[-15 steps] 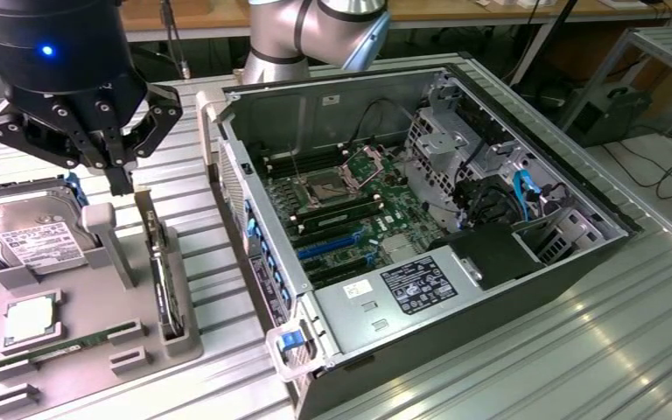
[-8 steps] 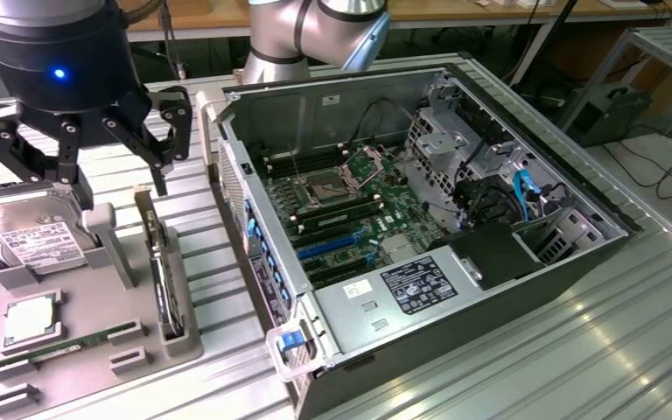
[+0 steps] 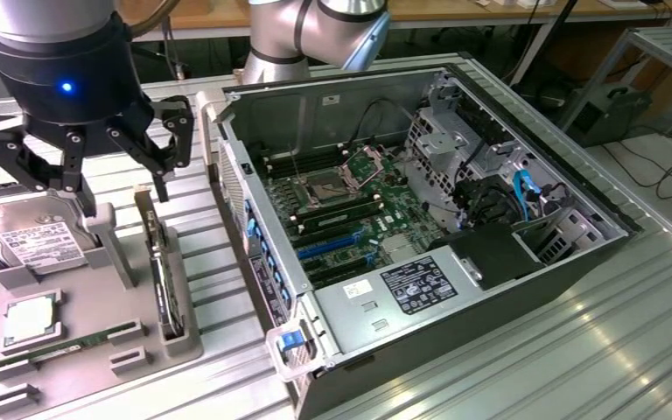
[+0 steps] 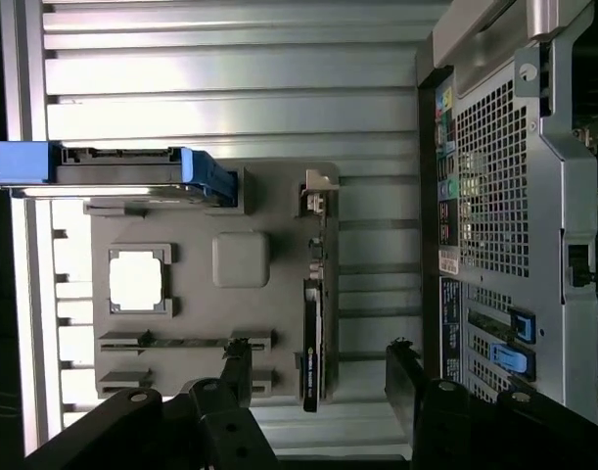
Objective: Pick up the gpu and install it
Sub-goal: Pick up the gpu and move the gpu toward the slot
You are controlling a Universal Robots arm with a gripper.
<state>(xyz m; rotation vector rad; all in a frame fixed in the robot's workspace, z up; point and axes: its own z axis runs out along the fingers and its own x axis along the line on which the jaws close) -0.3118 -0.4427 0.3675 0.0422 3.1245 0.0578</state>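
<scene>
My pincer [image 3: 122, 194] hangs in the upper left of the exterior view, its two black fingers [image 3: 161, 175] spread apart with nothing between them. It is above the grey moulded parts tray [image 3: 185, 343] on the ribbed metal counter [image 3: 570, 350].

The gpu [image 3: 168, 284], a thin flat black card with a silvery bracket at one end, stands on edge in a slot along the tray's side nearest the case, at the lower left. I judge it stands upright so my fingers can straddle it from above. In the wrist view it lies in line with the gap between them, apparently untouched.

The open silver-and-black tower computer case [image 3: 277, 114] lies on its side just beside the tray, motherboard up, probably so a card can drop straight in.

Counted:
- one gpu
- one silver white-labelled hard drive [image 3: 27, 236]
- one square processor chip [image 3: 29, 321]
- one slim green memory stick [image 3: 66, 346]
- one case
</scene>
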